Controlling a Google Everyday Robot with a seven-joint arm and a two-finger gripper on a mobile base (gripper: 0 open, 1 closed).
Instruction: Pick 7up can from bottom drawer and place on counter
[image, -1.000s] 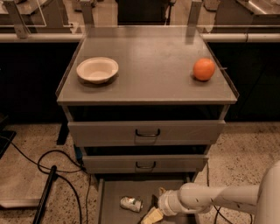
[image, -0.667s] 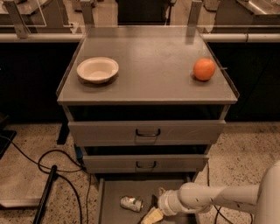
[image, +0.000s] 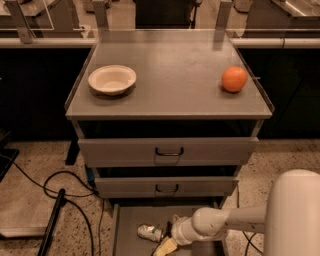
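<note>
The 7up can (image: 150, 232) lies on its side on the floor of the open bottom drawer (image: 131, 222), at its left part. It is small, dented and silver-white. My gripper (image: 167, 239) reaches in from the lower right on a white arm and sits just to the right of the can, close to it or touching it. The counter (image: 170, 80) is the flat grey top of the cabinet, above the two closed upper drawers.
A white bowl (image: 112, 79) stands on the counter's left side and an orange (image: 234, 79) on its right. Black cables (image: 65, 200) run over the speckled floor at the left. My white arm housing (image: 292, 215) fills the lower right corner.
My arm has moved left. My gripper has moved down and closer to the can in the bottom drawer, and the can has not visibly moved.
</note>
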